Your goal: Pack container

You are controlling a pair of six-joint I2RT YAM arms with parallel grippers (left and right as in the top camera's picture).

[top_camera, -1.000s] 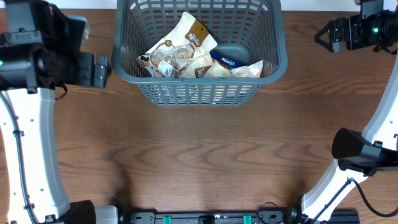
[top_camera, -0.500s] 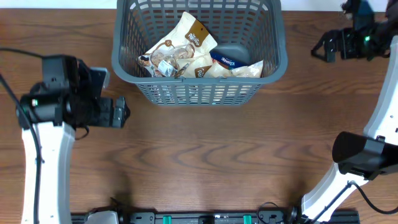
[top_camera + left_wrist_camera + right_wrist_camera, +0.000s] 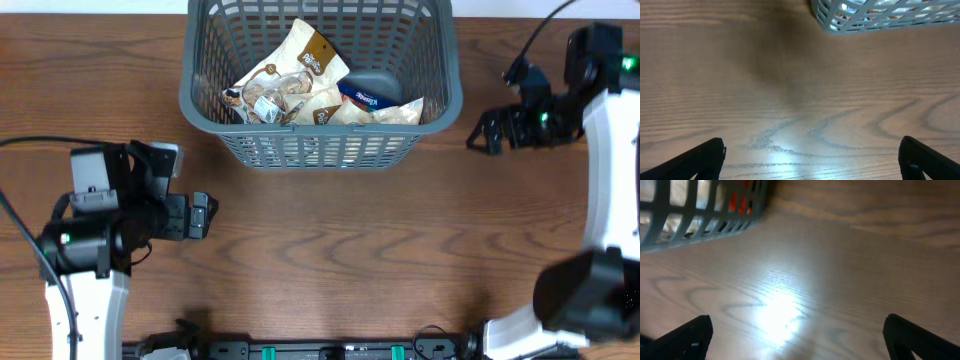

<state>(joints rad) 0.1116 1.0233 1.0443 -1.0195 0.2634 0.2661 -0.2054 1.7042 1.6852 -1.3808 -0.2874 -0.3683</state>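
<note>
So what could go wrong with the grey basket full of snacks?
1. The beige snack packet leans up on the pile in the dark grey slotted plastic basket. Another packet dropped on top might make it slide or tip towards the rim.
2. The open, empty right gripper hangs beside the basket's right wall. A low swing inward could shove the basket.
</note>
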